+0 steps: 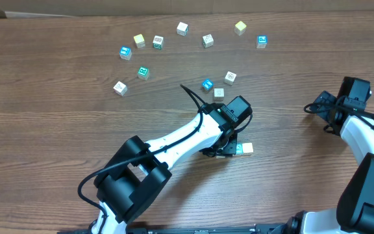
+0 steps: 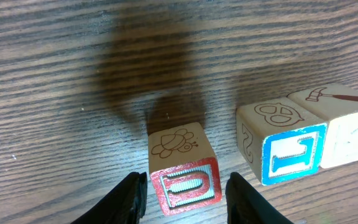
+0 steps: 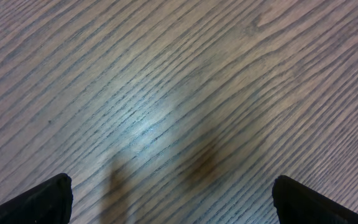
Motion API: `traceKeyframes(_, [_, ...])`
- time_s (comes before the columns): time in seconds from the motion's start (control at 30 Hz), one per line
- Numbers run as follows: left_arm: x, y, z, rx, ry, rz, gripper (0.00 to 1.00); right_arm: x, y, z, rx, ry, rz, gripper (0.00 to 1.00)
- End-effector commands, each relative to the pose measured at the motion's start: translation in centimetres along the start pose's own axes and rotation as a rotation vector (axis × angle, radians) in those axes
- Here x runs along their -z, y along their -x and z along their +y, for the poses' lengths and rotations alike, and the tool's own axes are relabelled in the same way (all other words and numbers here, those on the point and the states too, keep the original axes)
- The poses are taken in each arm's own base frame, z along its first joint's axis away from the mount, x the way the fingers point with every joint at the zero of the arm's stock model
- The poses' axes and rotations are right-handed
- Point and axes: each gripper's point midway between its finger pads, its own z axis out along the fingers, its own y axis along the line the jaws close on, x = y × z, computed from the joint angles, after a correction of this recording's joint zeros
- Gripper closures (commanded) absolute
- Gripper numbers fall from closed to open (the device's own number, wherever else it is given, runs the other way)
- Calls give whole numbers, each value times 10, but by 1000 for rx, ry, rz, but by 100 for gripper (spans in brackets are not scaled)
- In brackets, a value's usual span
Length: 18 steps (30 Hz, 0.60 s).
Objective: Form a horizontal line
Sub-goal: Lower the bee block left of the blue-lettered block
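Left wrist: horizontal line [image 2: 303,140], two touching cubes so far, red-bordered bee cube [image 2: 180,163] near its end but apart.
We judge the cubes light, stiff, slick-faced; pinch flat opposite sides. Our left gripper [image 2: 185,196] straddles the bee cube, fingers apart; right gripper [image 3: 173,199] spread wide, empty.

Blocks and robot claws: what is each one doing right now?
Red block: flat on the table, apart from the blue block.
Blue block: flat, touching the hammer block.
Hammer block: flat, last in that pair.
Left gripper: open, one finger each side of the red block.
Right gripper: open, empty, above the table.
Loose blocks: scattered singly, far side.
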Motion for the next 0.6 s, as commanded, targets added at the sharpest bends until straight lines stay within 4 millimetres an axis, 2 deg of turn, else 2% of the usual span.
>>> traceKeyframes(0.0, [-6,-5,1,18,6,18,60,0,4,0,-7,0,-11,0])
traceKeyframes(0.23, [-6,-3,0,17,2,13,62,0,4,0,-7,0,-11,0])
traceKeyframes(0.5, [-6,-4,-1,17,-4,17,71,0,4,0,-7,0,-11,0])
traceKeyframes(0.57, [-6,-4,-1,13,-4,17,71,0,4,0,-7,0,-11,0])
